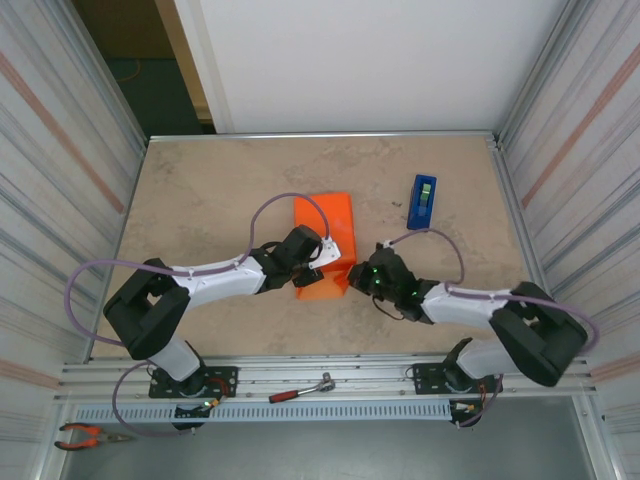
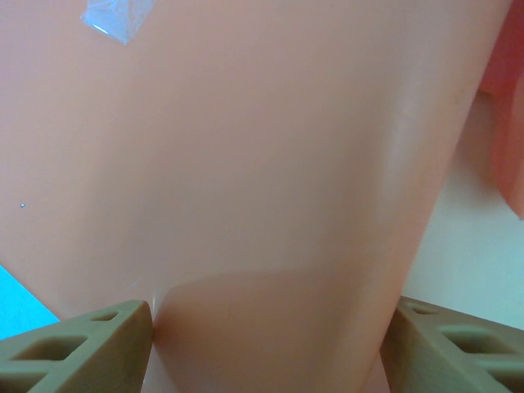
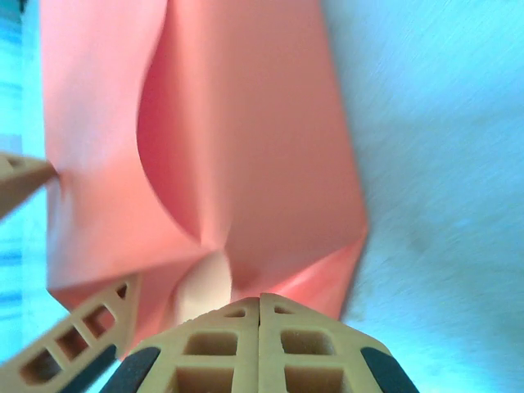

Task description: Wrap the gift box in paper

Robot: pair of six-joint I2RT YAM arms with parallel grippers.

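Observation:
The orange paper [image 1: 326, 222] is folded round the gift box in the middle of the table. A pale patch of the gift box [image 3: 205, 282] shows through the paper's open near end. My left gripper [image 1: 313, 270] straddles that near end. Its jaws stand wide, with both fingers against the sides of the wrapped parcel [image 2: 270, 205], and the left wrist view puts the left gripper [image 2: 270, 327] right up against the paper. My right gripper [image 3: 260, 299] is shut, fingertips together, at the paper's end fold [image 3: 246, 246]. From above, the right gripper [image 1: 358, 268] sits just right of the parcel.
A blue tape dispenser [image 1: 422, 200] stands right of the parcel. A bit of clear tape [image 2: 115, 18] sticks to the paper. A red-handled tool [image 1: 300, 390] and pliers [image 1: 85, 435] lie on the near rail. Corrugated walls close both sides.

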